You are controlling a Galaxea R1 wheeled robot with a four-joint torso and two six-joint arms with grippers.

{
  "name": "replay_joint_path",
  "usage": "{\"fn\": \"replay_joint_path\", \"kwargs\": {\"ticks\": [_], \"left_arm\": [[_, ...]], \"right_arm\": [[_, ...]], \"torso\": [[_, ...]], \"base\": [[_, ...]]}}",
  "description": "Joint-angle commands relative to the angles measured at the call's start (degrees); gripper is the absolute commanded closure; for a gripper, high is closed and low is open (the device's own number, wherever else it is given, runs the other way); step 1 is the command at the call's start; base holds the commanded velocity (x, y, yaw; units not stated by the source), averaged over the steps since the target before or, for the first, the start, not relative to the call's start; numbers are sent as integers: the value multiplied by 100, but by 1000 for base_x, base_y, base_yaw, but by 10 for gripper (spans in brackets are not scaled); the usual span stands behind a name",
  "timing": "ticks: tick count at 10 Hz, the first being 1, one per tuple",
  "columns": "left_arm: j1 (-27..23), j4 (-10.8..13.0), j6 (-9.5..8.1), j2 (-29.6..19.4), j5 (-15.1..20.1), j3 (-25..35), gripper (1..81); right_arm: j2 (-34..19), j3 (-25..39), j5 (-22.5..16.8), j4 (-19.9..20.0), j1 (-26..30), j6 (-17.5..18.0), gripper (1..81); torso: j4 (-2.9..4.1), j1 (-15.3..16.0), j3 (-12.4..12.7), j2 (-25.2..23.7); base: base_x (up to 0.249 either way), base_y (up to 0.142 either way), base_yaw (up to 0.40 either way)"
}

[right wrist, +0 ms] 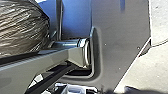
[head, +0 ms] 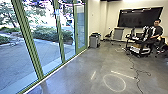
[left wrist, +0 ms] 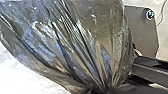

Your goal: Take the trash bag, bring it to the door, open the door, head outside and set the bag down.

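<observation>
The trash bag (left wrist: 82, 45), dark, shiny and translucent, bulges large in the left wrist view. Its folds gather to a narrow neck where my left gripper (left wrist: 101, 90) is shut on it. In the right wrist view, part of the bag (right wrist: 22, 27) shows beyond the jointed bar. A glass door (head: 80, 26) in a green frame stands at the far end of the window wall in the head view; paving and bushes lie beyond the glass.
Green window posts (head: 30, 42) line the left side. A grey bin (head: 95, 40) stands by the wall past the door. At the right, a person (head: 157, 31) is beside a cart (head: 140, 50) with equipment. A black cable (head: 137, 75) runs across the concrete floor.
</observation>
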Motion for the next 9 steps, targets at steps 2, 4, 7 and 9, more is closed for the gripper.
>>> {"fn": "replay_joint_path", "kwargs": {"ticks": [2, 4, 7, 9], "left_arm": [[-283, 18, 39, -23, 388, -5, 811], [-283, 18, 39, -23, 388, -5, 811], [-283, 18, 39, -23, 388, -5, 811], [-283, 18, 39, -23, 388, -5, 811]], "right_arm": [[9, 18, -356, -6, 273, -16, 10], [9, 18, -356, -6, 273, -16, 10], [9, 18, -356, -6, 273, -16, 10], [9, 18, -356, -6, 273, -16, 10]], "torso": [[0, 0, 0, 0], [0, 0, 0, 0], [0, 2, 0, 0], [0, 2, 0, 0]], "base": [[184, 0, 0], [184, 0, 0], [184, 0, 0], [184, 0, 0]]}}
